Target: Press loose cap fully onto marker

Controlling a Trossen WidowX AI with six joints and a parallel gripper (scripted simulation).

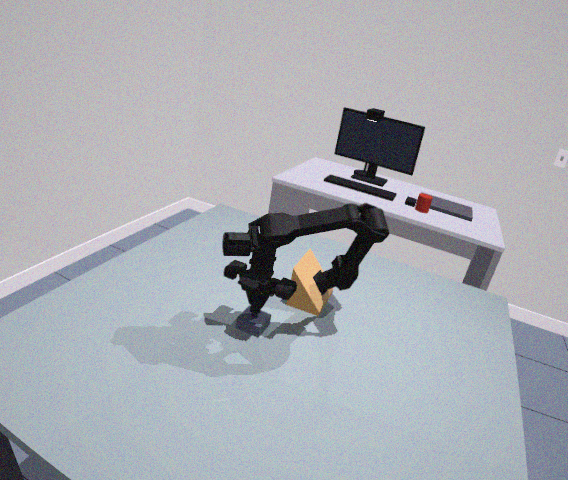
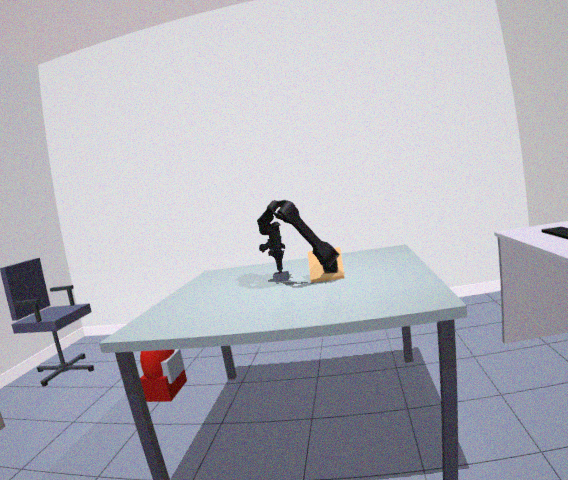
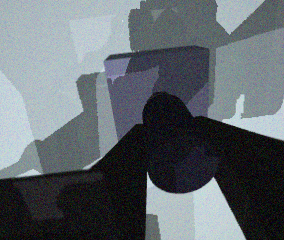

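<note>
The dark holder block (image 1: 262, 327) (image 2: 281, 276) (image 3: 182, 70) sits on the pale table (image 1: 403, 392) (image 2: 284, 315). My gripper (image 1: 255, 308) (image 2: 279, 269) (image 3: 168, 127) points straight down, low over the block. It is shut on the dark round cap (image 3: 182, 170), which shows between the two fingers in the wrist view. The cap stands over the near part of the block in that view. The marker cannot be told apart from the dark cap and fingers, so how far the cap sits on it is hidden. In the top and exterior views the fingers cover the cap.
An orange wedge-shaped block (image 1: 306, 279) (image 2: 318, 268) stands beside the arm's base. The arm arches over the table between base and holder block. A desk (image 1: 449, 227) with a monitor (image 1: 380, 142) and a red mug (image 1: 423, 203) stands beyond the table.
</note>
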